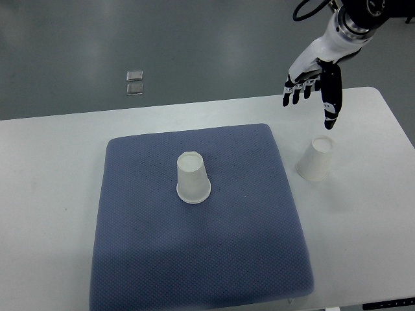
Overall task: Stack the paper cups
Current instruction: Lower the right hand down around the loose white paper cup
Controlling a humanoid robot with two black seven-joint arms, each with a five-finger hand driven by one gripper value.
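No readable text anywhere in the scene.
Both paper cups (193, 179), the blue mat (201, 259) and the white table (52, 194) are unmarked.

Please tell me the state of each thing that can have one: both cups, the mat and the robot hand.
cup on the mat: upside down, standing alone.
cup on the table: upside down, beside the mat, not stacked.
blue mat: lying flat.
right hand: open, empty, above the table cup.
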